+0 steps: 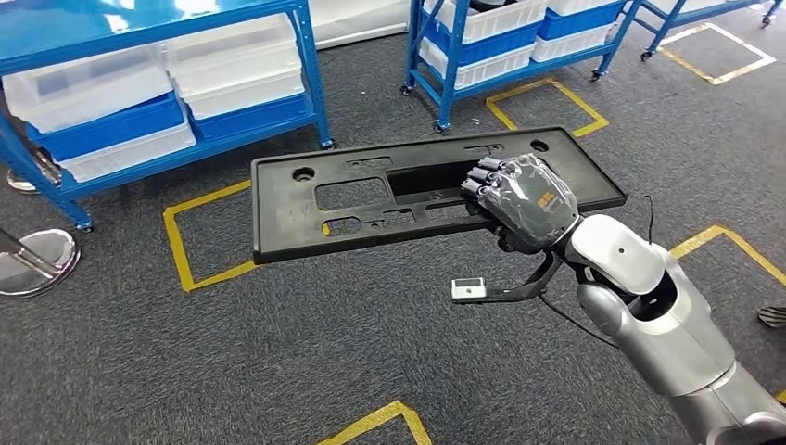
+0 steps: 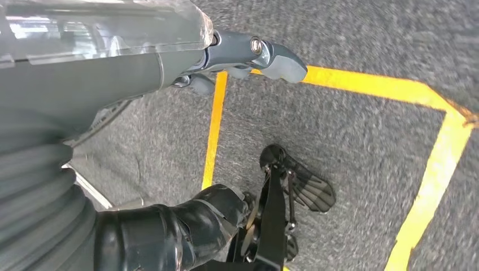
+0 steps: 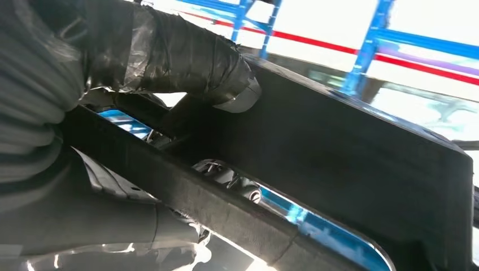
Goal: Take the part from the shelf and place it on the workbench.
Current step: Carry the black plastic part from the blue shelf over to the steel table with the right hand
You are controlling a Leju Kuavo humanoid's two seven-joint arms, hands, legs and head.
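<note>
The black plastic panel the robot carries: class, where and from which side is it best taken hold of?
Grip the black panel at the rim of its large central cutout, as the right hand does, coming from its long near edge. Being flat and wide, it probably balances best when held near the middle.

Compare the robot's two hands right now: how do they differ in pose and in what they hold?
The right hand is raised in front of the body, its fingers hooked through a cutout in the black part; the left hand hangs over the grey floor and grips nothing. The right hand carries the part roughly level; whether the left hand's fingers are spread or curled is unclear. Both have grey covers.
</note>
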